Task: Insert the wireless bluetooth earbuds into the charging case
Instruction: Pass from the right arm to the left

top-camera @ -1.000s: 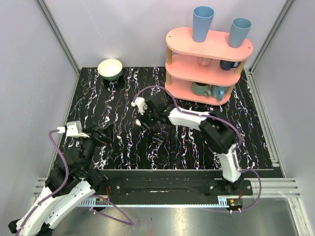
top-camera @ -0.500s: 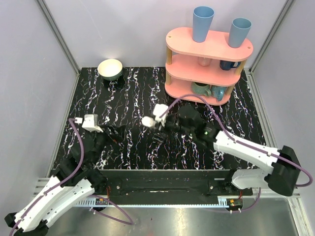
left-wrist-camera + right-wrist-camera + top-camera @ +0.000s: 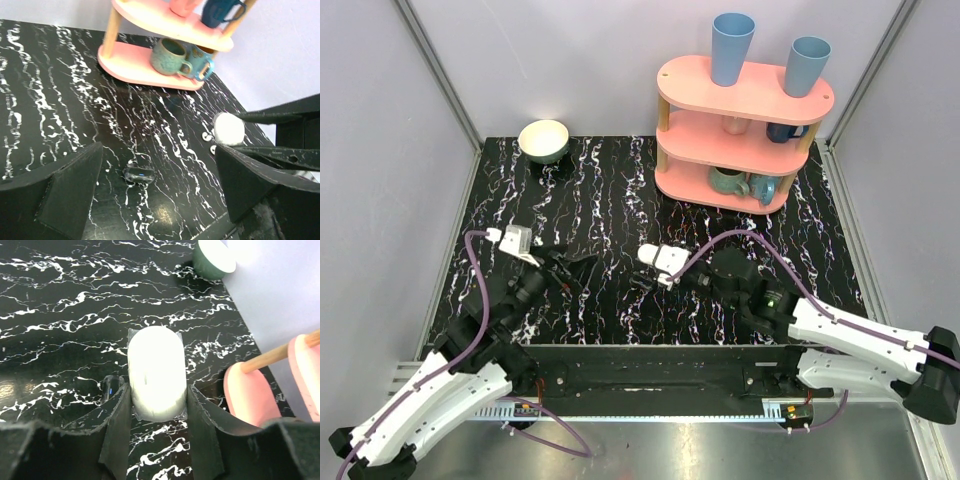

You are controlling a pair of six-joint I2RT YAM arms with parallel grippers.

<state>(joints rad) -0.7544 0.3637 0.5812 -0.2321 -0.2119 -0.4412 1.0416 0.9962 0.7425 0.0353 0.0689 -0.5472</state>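
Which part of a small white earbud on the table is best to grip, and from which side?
Probably straight from above: the earbud is tiny and lies low on the table, so a sideways approach has nothing to catch. Close across its whole body, keeping away from the case held close by.

Quick rundown of the layout: the bowl (image 3: 543, 140) sits in the far left corner of the desk (image 3: 840, 250), and the shelf (image 3: 745, 100) stands at the far right. Two cups (image 3: 732, 48) are on the shelf's top tier, with mugs (image 3: 730, 180) on the tiers under it. Around mid-desk, the right tool (image 3: 158, 395) has the charging case (image 3: 156, 372) wedged between its fingers. A small clear gadget (image 3: 138, 175) lies on the desk just nearside of that. The left tool (image 3: 157, 155) is off to the left, facing it. Two tiny earbuds (image 3: 205, 136), I think, lie close together on the desk by the case.
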